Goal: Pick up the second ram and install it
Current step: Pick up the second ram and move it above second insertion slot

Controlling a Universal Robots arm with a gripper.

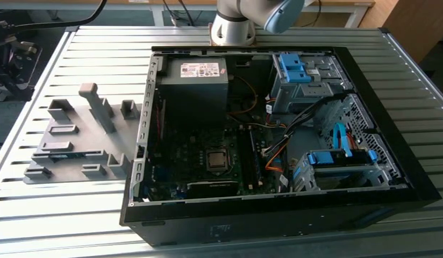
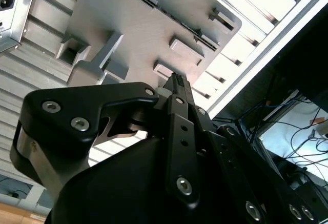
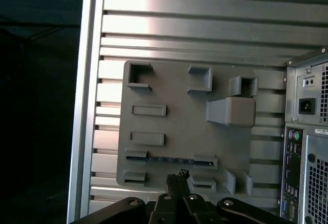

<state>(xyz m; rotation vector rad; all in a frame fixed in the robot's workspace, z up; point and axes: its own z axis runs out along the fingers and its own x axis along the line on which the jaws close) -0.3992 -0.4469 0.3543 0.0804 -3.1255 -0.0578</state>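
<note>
On the exterior view's left, a grey fixture plate (image 1: 81, 141) lies flat on the ribbed metal tabletop (image 1: 78, 215). The plate has little blocks and slots on it. The second ram (image 1: 67, 156) sits in the long slot by the plate's edge nearest that camera. It stands on its thin edge, so it looks like a dark blue-green strip. Its long side runs from the exterior view's left to the exterior view's right, in line with that edge of the plate.

The pincer (image 3: 180, 175) hangs over the plate and points down at it. In the first wrist view its two fingers are pressed close together, with nothing between them. The ram (image 3: 169, 159) lies just past the fingertips there, but well below them. I think the fingers would open along the stick's long side, not across its thin side. So the way the pincer is turned matters most for a grab.

Just beside the plate, toward the exterior view's right, is the open black computer case (image 1: 279, 220). Inside it are the power supply (image 1: 196, 72) at the far end and the dark motherboard (image 1: 178, 156) nearer the camera. The ram is not picked up yet. It is outside the case, in its slot on the plate.
</note>
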